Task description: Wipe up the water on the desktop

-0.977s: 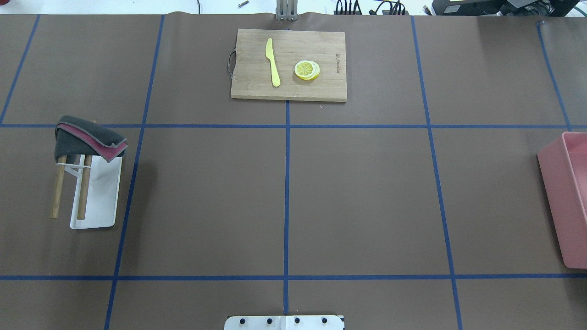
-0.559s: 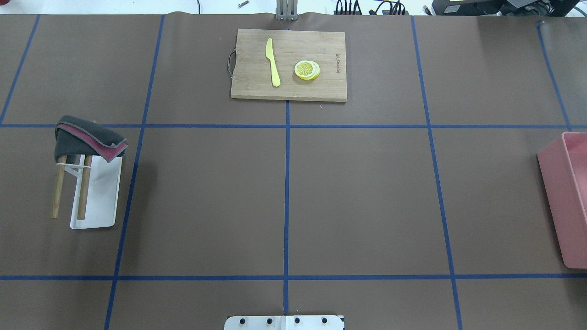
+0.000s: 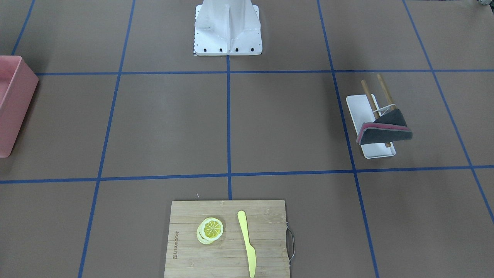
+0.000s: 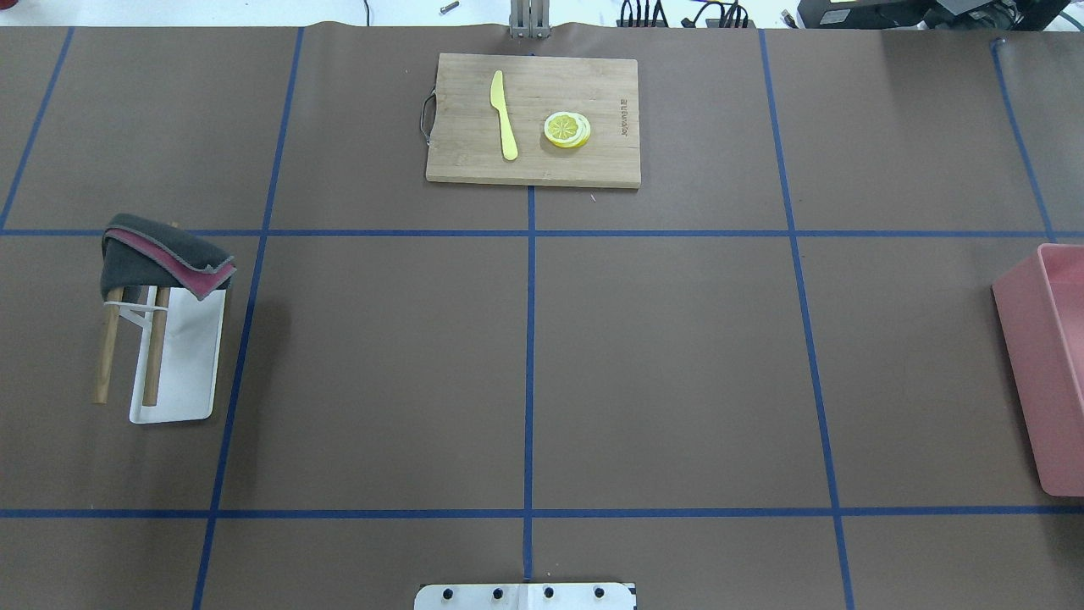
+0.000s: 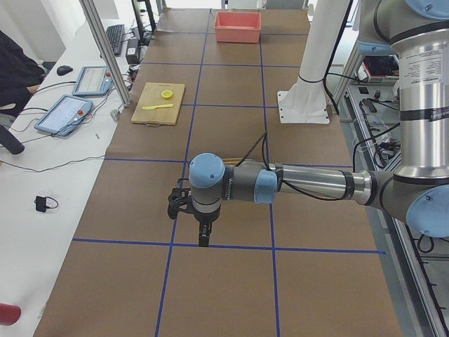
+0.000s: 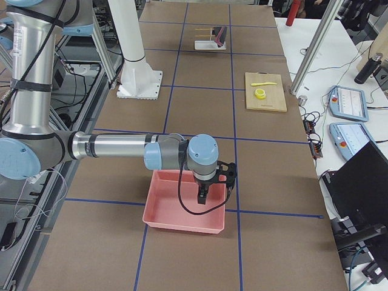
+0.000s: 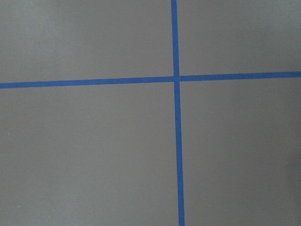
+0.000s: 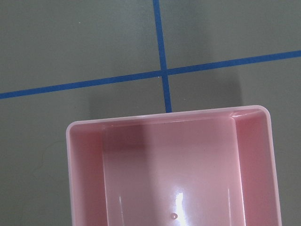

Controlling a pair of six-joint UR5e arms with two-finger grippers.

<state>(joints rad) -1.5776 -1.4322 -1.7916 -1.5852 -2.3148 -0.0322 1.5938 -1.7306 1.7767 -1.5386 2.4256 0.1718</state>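
The desktop (image 4: 381, 364) is a matte brown surface with a grid of blue tape lines. I see no water on it in any view. A folded grey and pink cloth (image 4: 165, 254) hangs on a rack with wooden bars over a white tray (image 4: 182, 381) at the left. My left gripper (image 5: 203, 239) shows only in the exterior left view, pointing down over the desktop (image 5: 231, 281) beyond the rack. My right gripper (image 6: 203, 197) shows only in the exterior right view, above a pink bin (image 6: 182, 209). I cannot tell whether either gripper is open or shut.
A bamboo cutting board (image 4: 533, 119) at the far middle holds a yellow knife (image 4: 504, 114) and lemon slices (image 4: 566, 130). The pink bin (image 4: 1046, 364) stands at the right edge and looks empty in the right wrist view (image 8: 174, 169). The robot base (image 3: 227, 27) is at the near middle.
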